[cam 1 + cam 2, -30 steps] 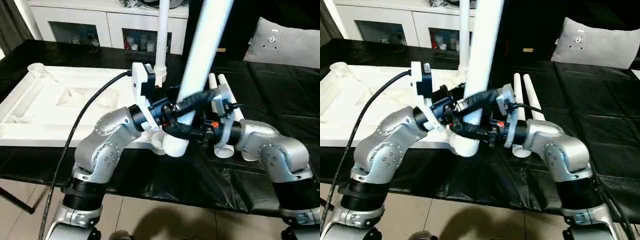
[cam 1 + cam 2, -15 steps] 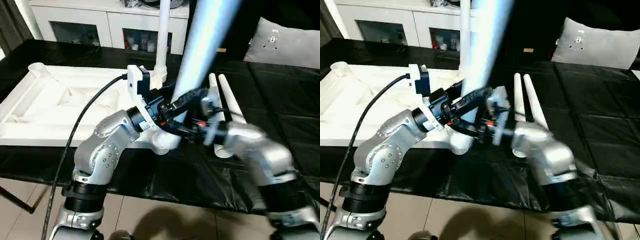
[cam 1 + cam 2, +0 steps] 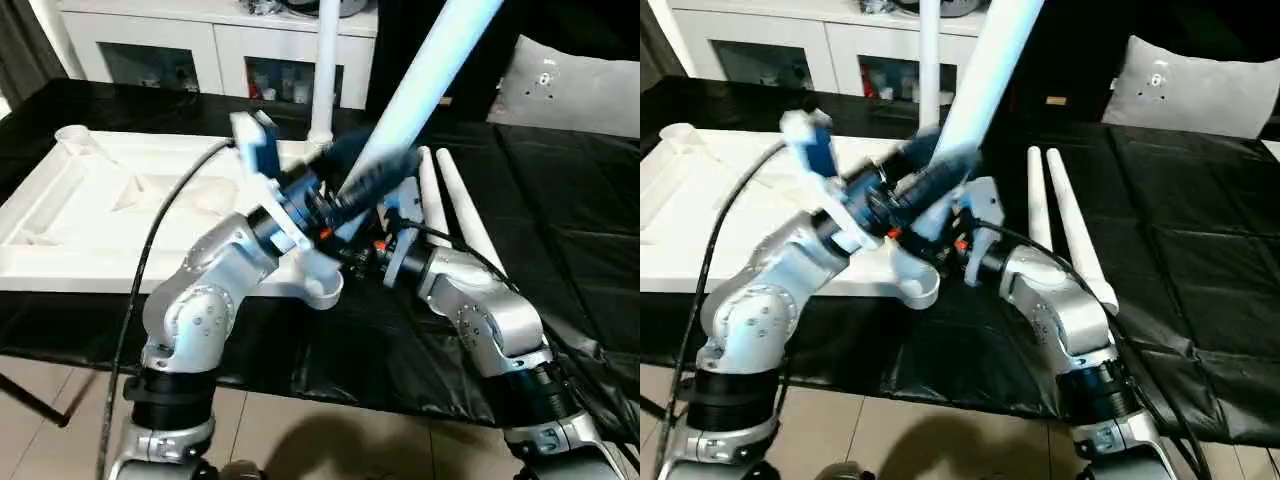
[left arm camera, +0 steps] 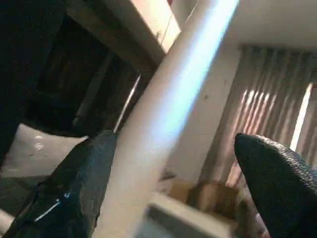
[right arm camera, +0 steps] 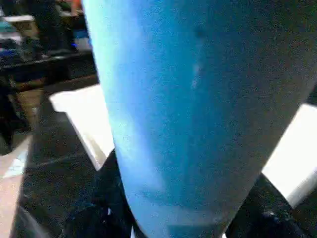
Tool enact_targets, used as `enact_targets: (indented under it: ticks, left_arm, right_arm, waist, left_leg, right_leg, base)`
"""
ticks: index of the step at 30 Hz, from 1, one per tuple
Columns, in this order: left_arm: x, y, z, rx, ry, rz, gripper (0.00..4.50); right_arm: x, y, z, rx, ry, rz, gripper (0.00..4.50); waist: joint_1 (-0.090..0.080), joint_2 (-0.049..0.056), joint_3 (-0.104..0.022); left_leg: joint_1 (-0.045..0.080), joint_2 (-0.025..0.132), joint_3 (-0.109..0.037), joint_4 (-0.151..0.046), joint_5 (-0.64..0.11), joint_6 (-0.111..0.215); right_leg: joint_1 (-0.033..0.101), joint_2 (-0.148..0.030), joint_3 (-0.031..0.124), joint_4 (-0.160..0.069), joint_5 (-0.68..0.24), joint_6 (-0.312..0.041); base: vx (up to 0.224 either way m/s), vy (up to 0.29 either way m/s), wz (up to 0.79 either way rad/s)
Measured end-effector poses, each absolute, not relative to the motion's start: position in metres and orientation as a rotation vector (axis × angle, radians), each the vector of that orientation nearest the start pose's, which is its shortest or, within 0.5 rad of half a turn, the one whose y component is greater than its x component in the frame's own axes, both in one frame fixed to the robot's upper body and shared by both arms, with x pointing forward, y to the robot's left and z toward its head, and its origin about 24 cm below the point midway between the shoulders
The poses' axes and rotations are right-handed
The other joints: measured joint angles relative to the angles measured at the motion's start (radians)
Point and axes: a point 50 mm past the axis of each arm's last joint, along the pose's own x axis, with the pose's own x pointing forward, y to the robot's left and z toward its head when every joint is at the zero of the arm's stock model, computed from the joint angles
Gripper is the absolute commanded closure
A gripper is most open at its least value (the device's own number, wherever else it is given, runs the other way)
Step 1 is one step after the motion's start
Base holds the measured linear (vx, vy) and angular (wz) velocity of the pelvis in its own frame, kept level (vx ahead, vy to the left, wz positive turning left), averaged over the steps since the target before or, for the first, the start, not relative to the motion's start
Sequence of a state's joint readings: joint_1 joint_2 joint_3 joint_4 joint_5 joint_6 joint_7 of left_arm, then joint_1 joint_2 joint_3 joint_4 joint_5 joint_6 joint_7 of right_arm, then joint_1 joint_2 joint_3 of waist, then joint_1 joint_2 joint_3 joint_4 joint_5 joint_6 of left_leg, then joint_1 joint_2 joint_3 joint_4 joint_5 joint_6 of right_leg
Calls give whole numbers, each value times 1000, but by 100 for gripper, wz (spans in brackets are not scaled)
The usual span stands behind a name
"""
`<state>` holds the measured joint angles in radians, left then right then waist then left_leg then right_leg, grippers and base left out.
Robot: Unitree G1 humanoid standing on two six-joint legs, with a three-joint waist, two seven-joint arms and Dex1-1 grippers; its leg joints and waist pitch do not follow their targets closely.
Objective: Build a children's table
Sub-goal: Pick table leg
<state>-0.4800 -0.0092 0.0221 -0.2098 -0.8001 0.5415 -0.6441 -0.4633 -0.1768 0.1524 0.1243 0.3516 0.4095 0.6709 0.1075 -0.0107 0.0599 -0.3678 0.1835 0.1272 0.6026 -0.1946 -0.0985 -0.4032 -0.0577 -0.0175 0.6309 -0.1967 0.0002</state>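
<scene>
1. The white tabletop (image 3: 110, 215) lies ribbed side up on the left part of the black-covered work surface (image 3: 570, 200), one round corner socket (image 3: 322, 287) at the surface's near edge.
2. One leg (image 3: 325, 70) stands upright in the tabletop's far right corner.
3. The left gripper (image 3: 365, 180) reaches over that near socket — its black fingers (image 4: 74, 188) spread wide around a tilted leg (image 3: 435, 55), one finger touching it.
4. The right gripper (image 3: 375, 250) is closed on the same leg's lower end.
5. Two more legs (image 3: 450, 200) lie side by side on the surface, right of both grippers.
</scene>
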Motion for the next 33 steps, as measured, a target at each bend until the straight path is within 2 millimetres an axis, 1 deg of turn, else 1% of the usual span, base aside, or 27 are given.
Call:
enact_targets:
  ticks: [3,5,6,7,10,12,13,14,16,18,22,24,25,28,30,33]
  left_arm:
    - [271,64,203,-647,-335,-1220,33]
    - [270,71,205,-637,-340,-1186,33]
    - [271,77,203,-612,-333,-1139,33]
    - [273,86,197,-576,-308,-1066,33]
    - [283,103,175,-442,-196,-865,33]
    - [287,112,162,-333,-159,-735,33]
    - [289,119,151,-294,-117,-663,33]
    - [289,123,145,-285,-89,-615,33]
    - [290,128,136,-283,-58,-541,33]
    - [290,134,134,-276,-79,-466,33]
    - [287,150,124,-254,-69,-323,33]
    - [286,157,121,-232,-63,-268,33]
    - [286,161,120,-200,-33,-258,33]
    - [284,173,120,-142,-26,-191,33]
    - [282,176,120,-124,-36,-166,33]
    - [280,182,119,-75,-52,-116,33]
  right_arm:
    - [309,-86,98,126,136,926,260]
    - [307,-93,93,140,149,870,261]
    - [306,-96,91,124,165,819,261]
    - [306,-102,87,97,191,753,261]
    - [311,-118,80,47,254,579,261]
    - [308,-122,79,51,267,540,261]
    - [305,-121,78,53,267,540,261]
    - [304,-120,78,34,264,535,261]
    - [303,-118,81,5,254,531,261]
    - [300,-114,86,15,228,536,261]
    - [295,-103,92,108,188,520,261]
    - [295,-102,99,148,133,504,261]
    - [295,-103,104,158,97,490,261]
    - [294,-105,112,161,58,474,261]
    - [293,-106,109,161,67,461,261]
    - [286,-114,93,141,123,422,261]
  waist:
    - [-1,0,0]
    - [-3,0,0]
    - [-5,1,-1]
    - [-9,2,-1]
    - [-21,2,-1]
    - [-22,4,-1]
    - [-25,5,-1]
    - [-26,6,-1]
    - [-22,7,-1]
    - [-21,7,-1]
    - [-21,7,-1]
    - [-21,8,-1]
    - [-20,7,-1]
    - [-19,8,-1]
    - [-19,8,-1]
    - [-18,9,-1]
  left_leg:
    - [0,0,0,0,0,0]
    - [0,0,0,-1,0,0]
    - [0,0,0,-1,0,-1]
    - [1,0,0,-1,1,-1]
    - [1,1,0,-1,2,-4]
    - [1,1,0,-1,2,-4]
    - [1,1,0,-1,2,-4]
    - [1,1,0,-1,2,-4]
    - [0,2,0,-1,3,-5]
    - [0,3,0,-1,3,-5]
    - [0,3,0,-2,3,-5]
    - [0,3,0,-2,3,-5]
    - [1,3,0,-2,3,-5]
    - [1,3,0,-1,3,-5]
    - [0,3,0,-2,3,-5]
    - [0,3,0,-2,2,-4]
  right_leg:
    - [0,0,0,0,0,0]
    - [0,0,0,0,0,0]
    - [0,0,0,0,0,0]
    - [0,0,0,0,0,1]
    - [0,1,0,0,2,3]
    - [0,1,0,-1,0,7]
    - [0,1,0,-1,0,8]
    - [0,1,0,-1,0,7]
    - [-1,2,0,-1,2,5]
    - [-1,2,0,-1,3,4]
    - [-1,2,0,-1,3,4]
    - [-1,2,0,-1,2,4]
    - [-1,2,0,-1,2,5]
    - [-1,2,0,-1,1,6]
    - [-1,2,0,-2,1,6]
    - [-2,2,0,-2,1,6]
  base:
    - [0,0,0]
    - [0,0,0]
    - [0,0,0]
    - [0,0,0]
    - [0,0,0]
    - [0,0,0]
    - [0,0,0]
    - [0,0,0]
    - [0,0,0]
    - [0,0,0]
    - [0,0,0]
    - [0,0,0]
    - [0,0,0]
    - [0,0,0]
    - [0,0,0]
    - [0,0,0]
